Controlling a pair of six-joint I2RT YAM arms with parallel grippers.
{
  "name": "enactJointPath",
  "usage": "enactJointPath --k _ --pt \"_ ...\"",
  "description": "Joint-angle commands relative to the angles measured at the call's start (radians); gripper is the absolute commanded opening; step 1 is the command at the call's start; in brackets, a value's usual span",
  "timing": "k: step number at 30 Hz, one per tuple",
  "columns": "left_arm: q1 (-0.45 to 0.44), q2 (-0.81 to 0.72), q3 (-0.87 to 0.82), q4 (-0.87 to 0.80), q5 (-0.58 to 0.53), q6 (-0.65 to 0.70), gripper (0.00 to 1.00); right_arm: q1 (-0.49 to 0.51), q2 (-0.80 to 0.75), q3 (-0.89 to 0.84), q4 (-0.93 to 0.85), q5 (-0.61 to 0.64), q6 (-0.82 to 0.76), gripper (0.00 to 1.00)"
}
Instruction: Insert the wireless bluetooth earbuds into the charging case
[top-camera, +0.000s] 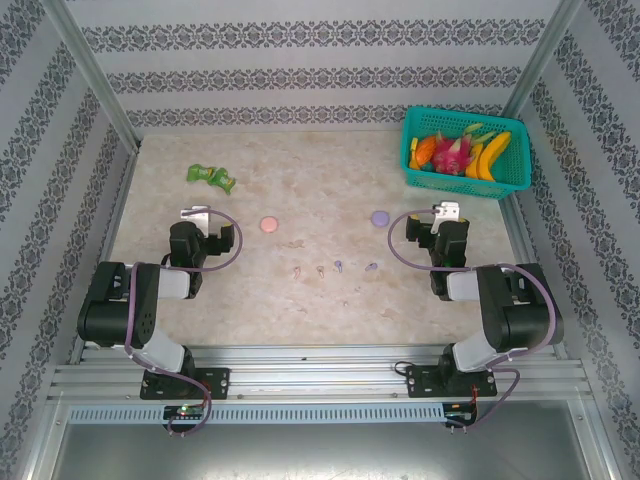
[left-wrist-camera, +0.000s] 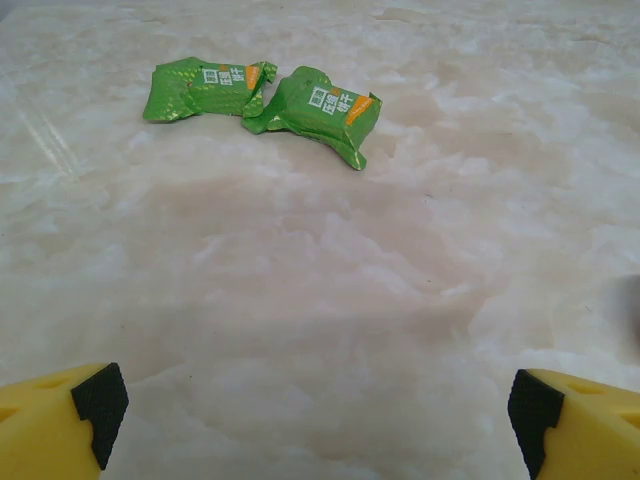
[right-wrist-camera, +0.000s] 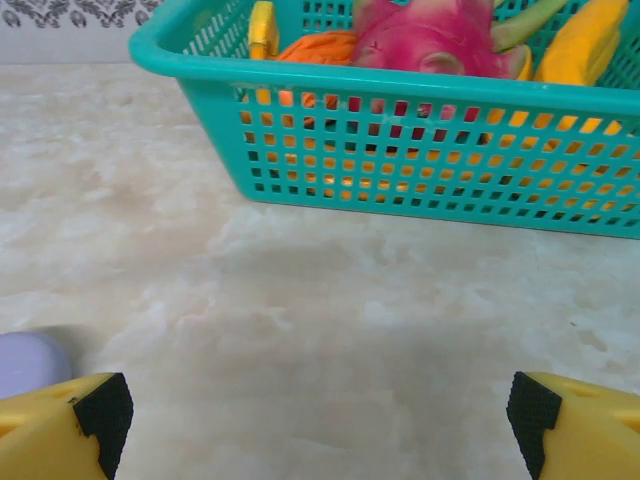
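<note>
Overhead, both arms folded at the near edge: left gripper (top-camera: 195, 213) and right gripper (top-camera: 446, 211) spread wide, holding nothing. Two pale pink earbuds (top-camera: 296, 270) and two lilac earbuds (top-camera: 338, 265) loose mid-table, outside the round pink case (top-camera: 269, 225) and lilac case (top-camera: 379, 217). Best approached from above, pinching one stem gently, matching colour to case. Teal basket (top-camera: 465, 186) far right, holding dragon fruit (top-camera: 455, 152) and bananas (top-camera: 492, 155).

Central tabletop (top-camera: 320, 310) lies open; basket (top-camera: 466, 183) blocks far right corner, green packets (top-camera: 211, 176) far left.
</note>
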Motion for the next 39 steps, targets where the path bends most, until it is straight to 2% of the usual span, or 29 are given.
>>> enactJointPath --k 1,32,34,39 --pt "-0.007 -0.008 0.003 0.014 -0.002 -0.005 1.0 -0.008 -0.022 0.006 0.014 -0.042 -0.014 0.98" --pt "0.002 -0.016 0.002 0.012 0.017 -0.008 1.0 -0.025 -0.022 0.006 0.01 -0.075 -0.006 0.98" --pt "-0.001 -0.058 0.022 -0.054 0.014 -0.002 1.0 -0.017 -0.066 0.003 0.0 0.015 0.018 0.98" --pt "-0.005 -0.177 0.118 -0.309 -0.068 -0.033 1.0 -0.006 -0.266 0.073 -0.307 0.109 0.051 0.98"
